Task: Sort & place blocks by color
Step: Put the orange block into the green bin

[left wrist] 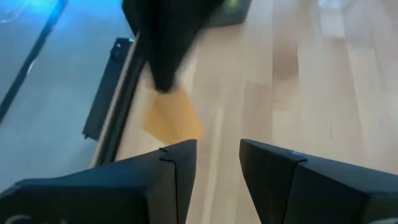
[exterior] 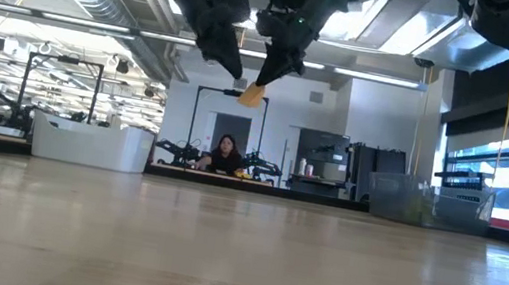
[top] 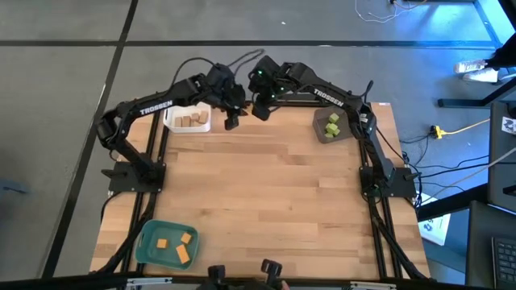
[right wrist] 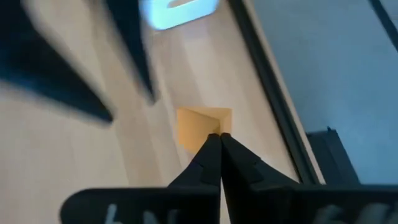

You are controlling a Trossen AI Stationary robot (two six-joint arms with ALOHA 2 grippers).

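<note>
The right gripper (right wrist: 219,138) has its fingertips pinched on the corner of a small orange block (right wrist: 200,127), flat-faced and sharp-edged, held high above the table's (top: 266,193) far edge. Just beside it, the left gripper (left wrist: 217,163) hangs with fingers spread, empty.

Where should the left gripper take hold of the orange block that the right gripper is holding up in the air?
Probably by the orange block's lower half. The right gripper pinches only its top edge, so the rest hangs free below the fingertips. The open left gripper faces it from alongside and could come in level, closing on the two bare flat faces beneath the right fingers.
</note>
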